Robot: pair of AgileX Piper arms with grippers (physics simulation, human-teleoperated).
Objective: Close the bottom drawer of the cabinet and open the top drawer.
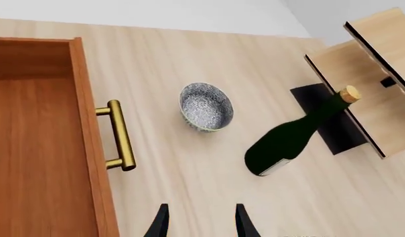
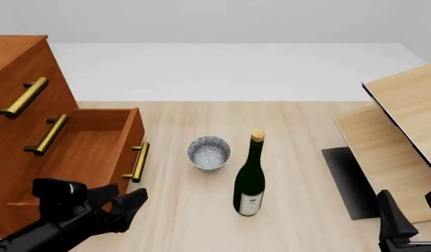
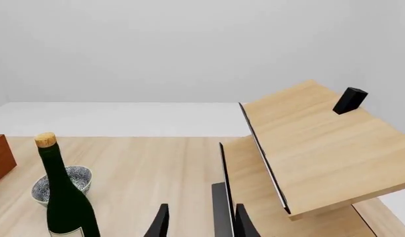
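The reddish-brown cabinet (image 2: 16, 55) stands at the left of the table. Its bottom drawer (image 2: 89, 144) is pulled out, showing an empty inside (image 1: 38, 143) and its brass handle (image 2: 138, 161) (image 1: 119, 134). The top drawer (image 2: 51, 79) is shut flush, and so is the one below it; the top one's brass handle (image 2: 20, 97) is free. My left gripper (image 2: 127, 193) (image 1: 201, 207) is open, low and in front of the bottom drawer's handle, touching nothing. At the front right my right gripper (image 2: 411, 197) (image 3: 201, 207) is open and empty.
A speckled bowl (image 2: 208, 152) (image 1: 205, 106) sits just right of the open drawer. A dark green corked bottle (image 2: 250, 176) (image 1: 294, 133) stands upright beside it. Pale wood boards (image 2: 404, 121) (image 3: 314, 148) over a black mat (image 2: 345, 178) fill the right side.
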